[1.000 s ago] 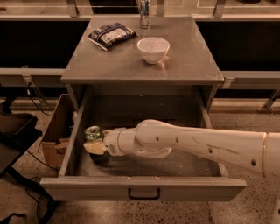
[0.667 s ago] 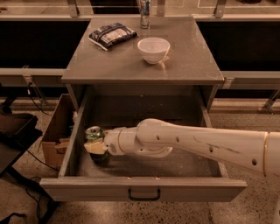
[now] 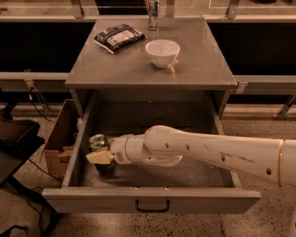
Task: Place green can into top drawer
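Observation:
The top drawer (image 3: 152,200) is pulled open, with a dark bar handle on its front panel. The green can (image 3: 97,141) stands upright inside the drawer at its front left, silver top up. My gripper (image 3: 100,156) reaches in from the right on the white arm and sits at a pale yellow block in front of the can. The can's lower part is hidden by the block and shadow.
On the cabinet top (image 3: 194,65) are a white bowl (image 3: 162,52), a dark snack bag (image 3: 118,36) and a slim silver-blue can (image 3: 153,14) at the back. A cardboard box (image 3: 60,143) stands on the floor left of the drawer.

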Motion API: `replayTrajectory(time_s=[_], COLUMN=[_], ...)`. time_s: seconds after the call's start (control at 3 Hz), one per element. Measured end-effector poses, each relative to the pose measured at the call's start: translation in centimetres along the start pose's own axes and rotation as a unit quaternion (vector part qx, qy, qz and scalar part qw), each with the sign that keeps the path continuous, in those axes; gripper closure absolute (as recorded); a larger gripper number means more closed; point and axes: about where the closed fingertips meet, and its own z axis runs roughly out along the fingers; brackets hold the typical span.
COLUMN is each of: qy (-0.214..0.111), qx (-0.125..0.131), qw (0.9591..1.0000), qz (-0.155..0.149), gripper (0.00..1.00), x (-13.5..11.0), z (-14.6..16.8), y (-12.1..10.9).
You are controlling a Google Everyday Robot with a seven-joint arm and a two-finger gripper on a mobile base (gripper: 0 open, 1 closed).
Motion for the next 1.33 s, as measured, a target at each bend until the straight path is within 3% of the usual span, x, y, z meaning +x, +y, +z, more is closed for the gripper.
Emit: replayTrajectory(time_s=[0.33,0.67,1.0,1.33], qy=[0.000,0.002,0.023,0.048], qx=[0.000,0.000,-0.001,-0.008], qw=[1.0000,1.0000,0.9997,0.9987], qz=[0.000,0.002,0.006,-0.017], gripper=[0.00,0.00,0.00,0.00], x=[0.0,-0.2,-3.0,-10.5], z=[0.0,0.0,-0.9,-3.1], y=[0.0,0.1,0.2,2.0])
